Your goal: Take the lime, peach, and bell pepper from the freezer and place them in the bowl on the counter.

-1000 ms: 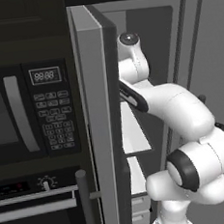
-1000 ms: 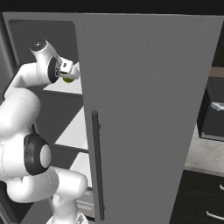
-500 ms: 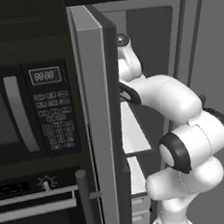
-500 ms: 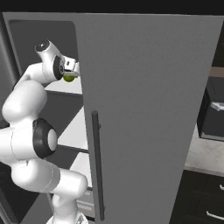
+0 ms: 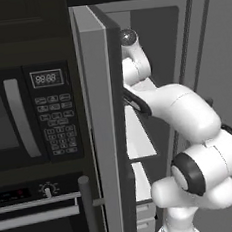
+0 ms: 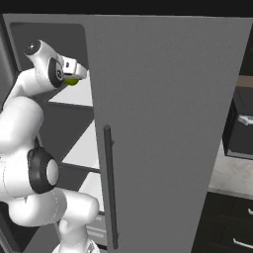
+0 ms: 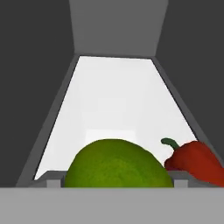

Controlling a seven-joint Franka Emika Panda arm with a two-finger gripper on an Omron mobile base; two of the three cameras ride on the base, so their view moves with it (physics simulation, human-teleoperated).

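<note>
Pincer [image 6: 74, 76] in the upper left of the right base view, reaching into the freezer [image 6: 163, 123] past its open door; the lime [image 6: 72, 81] sits at its tip, apparently pinched, though the fingers are hidden and the grip cannot be confirmed. Hand view: lime [image 7: 118, 164] large at bottom centre; pepper [image 7: 194, 162], red with a green stem, just right of it; white shelf [image 7: 118, 100] running away behind both. Left base view: microwave [image 5: 32, 116] at left.

White arm folded upward, wrist high and bent forward, gripper [image 6: 79, 74] tilted downward, fingers' spread unclear
</note>
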